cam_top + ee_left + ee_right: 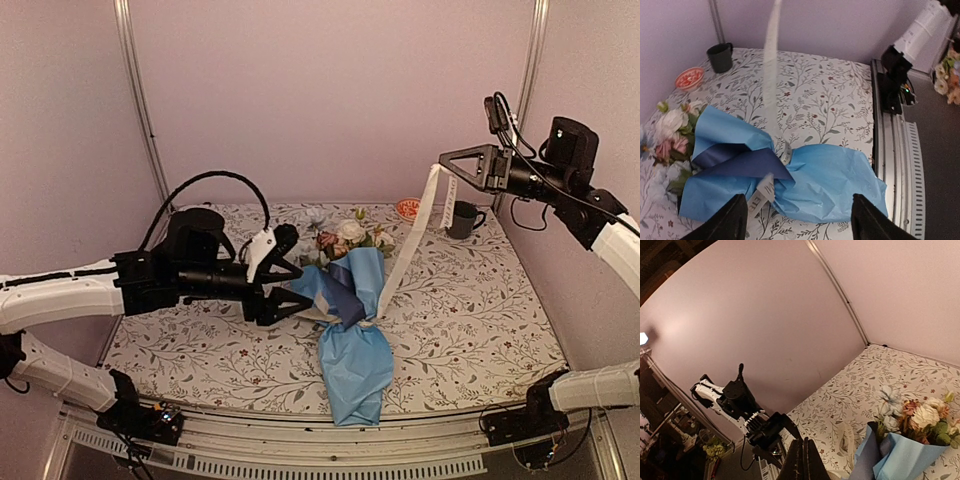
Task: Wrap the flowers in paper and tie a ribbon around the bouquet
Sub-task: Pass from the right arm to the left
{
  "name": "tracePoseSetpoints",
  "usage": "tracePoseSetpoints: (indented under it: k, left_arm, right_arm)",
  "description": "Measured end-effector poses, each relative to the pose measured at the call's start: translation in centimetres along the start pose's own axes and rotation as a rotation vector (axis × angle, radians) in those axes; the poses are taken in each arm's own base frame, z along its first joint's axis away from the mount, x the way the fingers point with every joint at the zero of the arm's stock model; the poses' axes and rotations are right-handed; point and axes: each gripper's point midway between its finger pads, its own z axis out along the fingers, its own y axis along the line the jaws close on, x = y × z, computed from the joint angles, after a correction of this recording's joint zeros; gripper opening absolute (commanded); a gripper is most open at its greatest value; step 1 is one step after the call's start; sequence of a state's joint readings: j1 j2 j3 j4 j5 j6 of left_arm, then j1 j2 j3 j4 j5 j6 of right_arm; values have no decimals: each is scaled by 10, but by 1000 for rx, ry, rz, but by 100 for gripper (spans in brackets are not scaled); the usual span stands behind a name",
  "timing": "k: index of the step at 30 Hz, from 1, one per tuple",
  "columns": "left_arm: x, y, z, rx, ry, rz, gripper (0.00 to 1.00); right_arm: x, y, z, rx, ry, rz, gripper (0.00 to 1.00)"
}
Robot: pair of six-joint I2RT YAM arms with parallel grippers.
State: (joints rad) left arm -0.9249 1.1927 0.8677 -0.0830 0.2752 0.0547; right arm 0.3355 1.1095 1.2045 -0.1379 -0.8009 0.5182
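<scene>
Ribbon (408, 240) taut, bouquet (357, 350) on the table (470, 300).
My right pincer (444, 164) clamps the ribbon's upper end; my left pincer (797, 222) hangs open, bouquet just beneath it.

Soft, even pinkish light, faint shadows. Right wrist view is dimmer, a bright spot (642, 338) glaring at left; the ribbon (771, 65) is blurred close up.

bouquet (356, 372) centre | mug (462, 220) far right | bowl (407, 208) left of mug
</scene>
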Motion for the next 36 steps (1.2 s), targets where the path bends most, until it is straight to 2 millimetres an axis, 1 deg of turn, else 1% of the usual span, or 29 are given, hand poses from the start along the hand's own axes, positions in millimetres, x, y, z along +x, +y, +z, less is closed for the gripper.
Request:
tracePoseSetpoints:
  k: [1,2,4,5,7,9,11,12,14,15,16,17,18,20,21,22,23,24,25,26,28,29,30,32,36]
  left_arm:
    - [-3,-16,7,62,11,51,84]
    - [-8,-24,14,96,10,91,88]
    - [-21,-23,29,106,-11,143,93]
    - [-31,-20,37,101,-33,159,95]
    - [-60,-12,57,87,-97,185,97]
    - [-86,-2,76,59,-147,202,95]
    - [-111,8,90,32,-189,209,86]
    - [-121,9,94,35,-209,215,84]
    - [-129,4,97,73,-237,220,81]
    - [-131,-4,96,120,-254,228,73]
    - [-132,-10,95,152,-267,233,48]
    - [-132,-17,93,188,-284,241,16]
    - [-131,-22,92,212,-292,244,0]
    - [-130,-29,92,241,-297,248,0]
    - [-131,-29,92,238,-298,246,0]
    - [-131,-28,92,231,-299,245,0]
    - [-133,-27,92,225,-302,243,0]
    - [-133,-26,92,216,-303,239,0]
    - [-134,-24,92,204,-303,235,0]
    - [-135,-21,92,192,-304,231,0]
    - [-137,-16,91,170,-311,226,0]
    - [-140,-14,89,159,-316,225,0]
    - [-143,-12,87,149,-326,225,0]
    - [-150,-11,82,138,-346,226,0]
    - [-161,-10,74,122,-384,224,0]
  right_arm:
    - [-1,17,8,-51,10,-26,0]
    - [-2,31,15,-94,18,-47,0]
    - [1,53,29,-168,38,-71,0]
    - [4,59,35,-196,49,-76,0]
    - [9,64,45,-224,68,-73,0]
    - [12,68,55,-250,86,-68,0]
    - [12,73,61,-274,92,-71,0]
    - [10,75,62,-283,92,-74,0]
    - [5,81,61,-298,82,-88,0]
    - [2,84,61,-302,74,-97,0]
    - [-1,86,60,-307,65,-108,0]
    - [-4,89,59,-312,58,-117,0]
    - [-6,90,59,-315,54,-123,0]
    - [-7,91,59,-320,52,-130,0]
    - [-6,90,60,-319,54,-131,5]
    - [-5,89,61,-318,56,-133,26]
    - [-4,88,61,-315,59,-134,44]
    - [-2,86,62,-307,66,-137,59]
    - [0,83,62,-298,73,-142,69]
    - [3,81,62,-289,80,-152,75]
    - [17,70,60,-256,105,-177,87]
    - [30,62,58,-237,128,-179,91]
    - [45,53,56,-220,155,-184,93]
    - [77,34,54,-193,210,-168,94]
    - [158,-14,58,-170,338,-61,92]
